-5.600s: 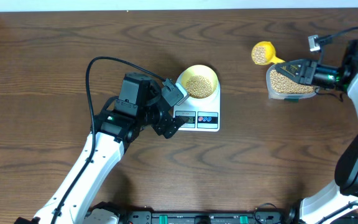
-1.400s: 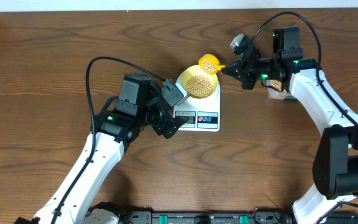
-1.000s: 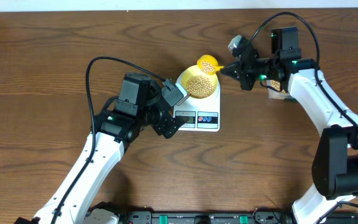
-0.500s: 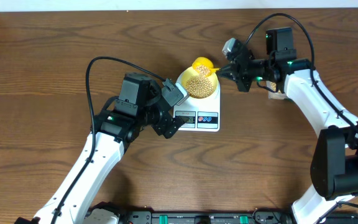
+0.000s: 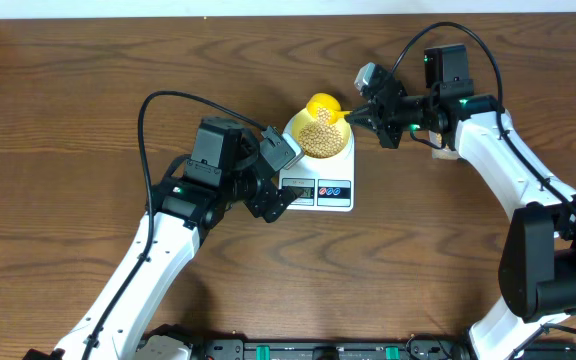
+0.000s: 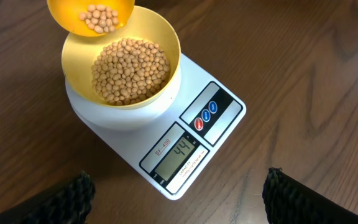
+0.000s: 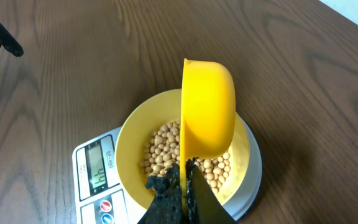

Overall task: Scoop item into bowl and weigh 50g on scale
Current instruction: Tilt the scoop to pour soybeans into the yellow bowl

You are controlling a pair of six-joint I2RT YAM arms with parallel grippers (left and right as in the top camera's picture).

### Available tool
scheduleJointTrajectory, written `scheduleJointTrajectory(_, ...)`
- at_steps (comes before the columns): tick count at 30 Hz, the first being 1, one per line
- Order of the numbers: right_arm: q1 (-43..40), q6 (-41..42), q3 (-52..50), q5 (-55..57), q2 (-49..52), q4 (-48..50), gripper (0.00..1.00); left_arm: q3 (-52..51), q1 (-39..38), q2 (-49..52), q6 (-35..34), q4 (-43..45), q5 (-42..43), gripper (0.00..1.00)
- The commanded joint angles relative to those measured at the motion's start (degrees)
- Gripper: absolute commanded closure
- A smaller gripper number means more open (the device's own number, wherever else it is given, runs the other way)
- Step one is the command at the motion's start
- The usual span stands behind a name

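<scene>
The pale yellow bowl (image 5: pixel 318 135) stands on the white scale (image 5: pixel 320 190) and holds a heap of tan beans (image 6: pixel 129 68). The scale's display (image 6: pixel 179 152) reads 44. My right gripper (image 7: pixel 187 180) is shut on the handle of a yellow scoop (image 7: pixel 210 112). It holds the scoop tipped on its side over the bowl's rim (image 7: pixel 132 134). Several beans (image 6: pixel 98 15) still lie in the scoop (image 6: pixel 92 18). My left gripper (image 6: pixel 178 180) hangs open just in front of the scale's display, holding nothing.
A clear tub of beans (image 5: pixel 446 148) stands to the right of the scale, mostly hidden under my right arm. The left arm's black cable (image 5: pixel 158 105) loops over the table left of the scale. Dark wood tabletop lies all around.
My right gripper has carried the scoop a little left, onto the bowl's rim, and tipped it further. The left arm, bowl and scale have not moved.
</scene>
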Motion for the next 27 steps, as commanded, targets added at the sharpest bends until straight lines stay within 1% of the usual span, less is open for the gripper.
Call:
scheduleJointTrajectory(1,0.4,-0.9,0.6,-1.0,0.5,0.1,0.99,-0.1,0.3,-0.2,0.1,-0.2,-0.3,0.12)
scheduleJointTrajectory(27,0.3,-0.1,0.6,-1.0,0.5,0.1,0.99,-0.1,0.3,-0.2,0.1,-0.2,-0.3,0.12)
